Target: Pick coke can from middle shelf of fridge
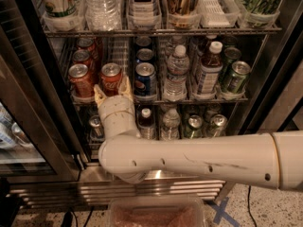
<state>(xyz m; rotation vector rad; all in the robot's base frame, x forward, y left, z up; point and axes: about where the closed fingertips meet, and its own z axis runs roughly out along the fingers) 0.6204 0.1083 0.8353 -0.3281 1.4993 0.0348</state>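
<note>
The coke can, bright red with a silver top, stands at the front of the middle shelf in the fridge, second lane from the left. My gripper is right in front of the can's lower half. Its two tan fingertips stand spread, one on each side of the can, open. My white arm crosses the lower view from the right and hides part of the bottom shelf.
A darker red can stands left of the coke can, a blue Pepsi can right of it. Further right are a water bottle, a white-capped bottle and green cans. The glass door stands open at left. A plastic tub sits below.
</note>
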